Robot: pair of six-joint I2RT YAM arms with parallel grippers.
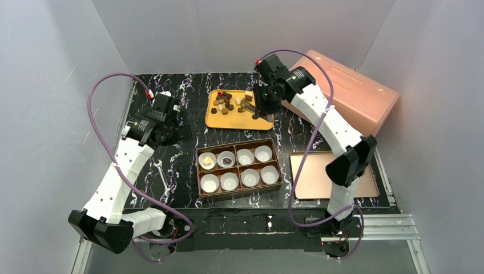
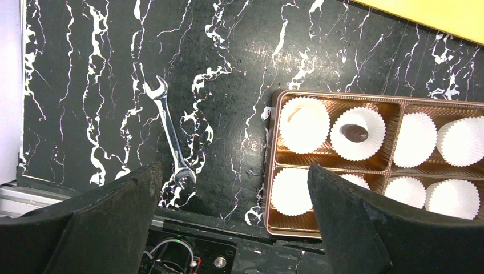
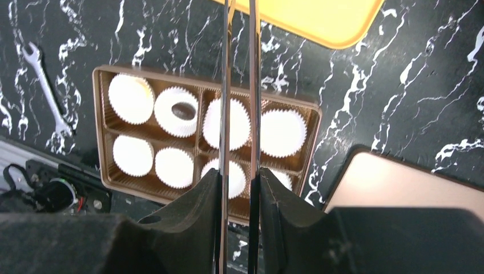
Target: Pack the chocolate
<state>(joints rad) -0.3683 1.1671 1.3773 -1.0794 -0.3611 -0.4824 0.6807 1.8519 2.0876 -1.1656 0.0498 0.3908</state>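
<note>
The chocolate (image 1: 227, 103), several small dark, light brown and cream pieces, lies on a yellow tray (image 1: 216, 119). A brown box (image 1: 197, 171) holds several white paper cups. One cup holds a cream piece (image 1: 207, 162). The cup beside it holds a dark piece (image 1: 227, 162), also in the left wrist view (image 2: 357, 135) and the right wrist view (image 3: 183, 110). My right gripper (image 1: 261, 108) hangs over the tray's right end, shut on metal tweezers (image 3: 254, 85); their tips are over the tray. My left gripper (image 1: 177, 128) is open and empty, left of the box (image 2: 273, 171).
A steel wrench (image 1: 161, 174) lies on the black marbled table left of the box, also in the left wrist view (image 2: 171, 134). A rose-gold lid (image 1: 314, 177) lies right of the box. A pink plastic case (image 1: 354, 94) stands at the back right.
</note>
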